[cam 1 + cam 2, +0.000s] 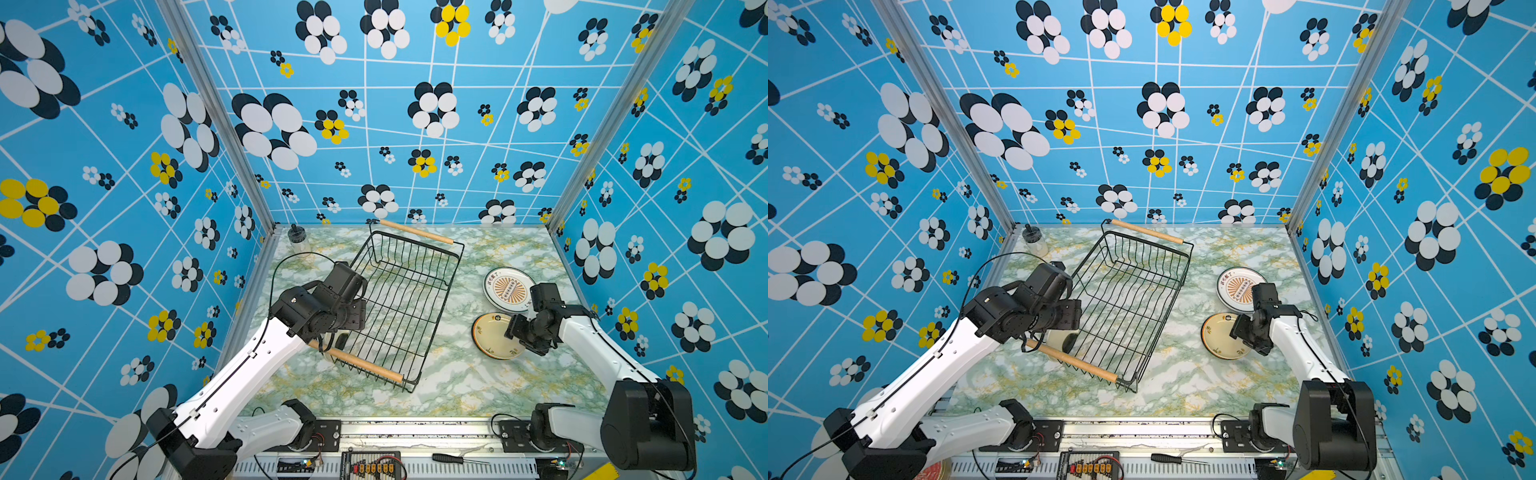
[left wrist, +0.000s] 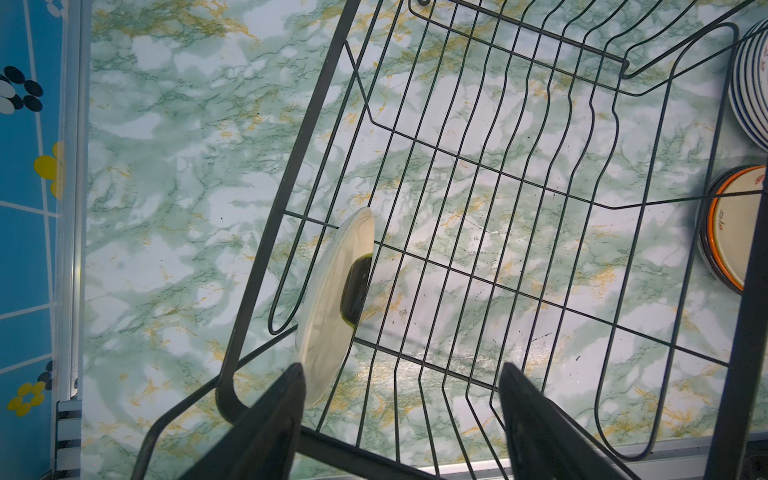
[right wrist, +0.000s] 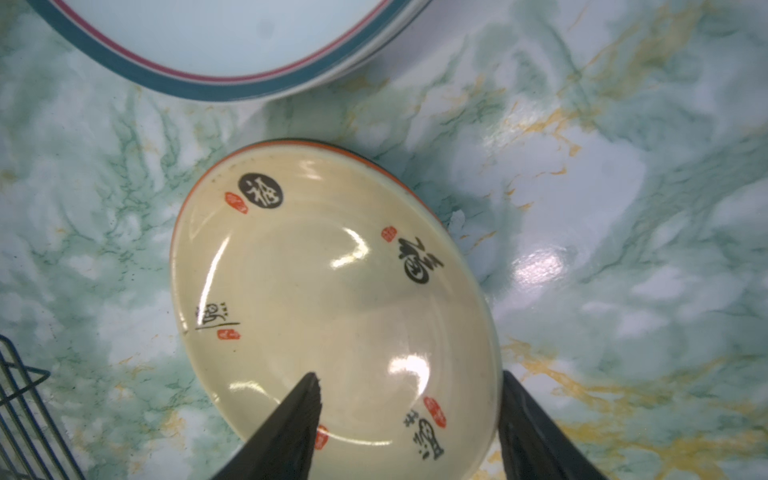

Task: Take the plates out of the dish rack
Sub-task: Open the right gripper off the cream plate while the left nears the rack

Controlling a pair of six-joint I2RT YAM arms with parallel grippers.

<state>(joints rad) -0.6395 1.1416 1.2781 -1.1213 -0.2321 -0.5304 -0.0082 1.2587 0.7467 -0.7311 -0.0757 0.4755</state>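
At the near edge a black-handled screwdriver (image 1: 457, 459) lies on the metal rail between the two arm bases. Behind it the green marble-patterned table (image 1: 457, 382) is bare up to the near corner of the dish rack (image 1: 415, 251).

The rack lies diagonal in the middle of the table, and its near wooden handle (image 1: 365, 363) points to the left arm. Inside, only one cream plate (image 2: 328, 307) is seen. It stands on its edge in the near left part, against the side wire.

The left gripper (image 2: 401, 370) hangs over this end with its jaws wide. One finger is just beside the plate's rim and the other is over the rack floor. It holds nothing.

On the right, well apart from the rack, the right gripper (image 3: 410, 376) is low over a cream plate with orange rim (image 3: 316, 291). The jaws are apart. One finger is above the inside of the plate and the other is outside the rim, so they do not close on it.

This plate carries black brush Chinese characters and small red seal marks, which I cannot read surely. It lies on darker plates.

Just behind it, with a narrow strip of table between, is a stack of white plates (image 1: 507, 289). They have dark rims, an orange sunburst print and some Chinese writing too small to read. The stack is near the right wall.

In the far left corner stands a small clear bottle (image 1: 298, 241) with a black top. The rack's far handle (image 1: 415, 232) is close to the back wall.
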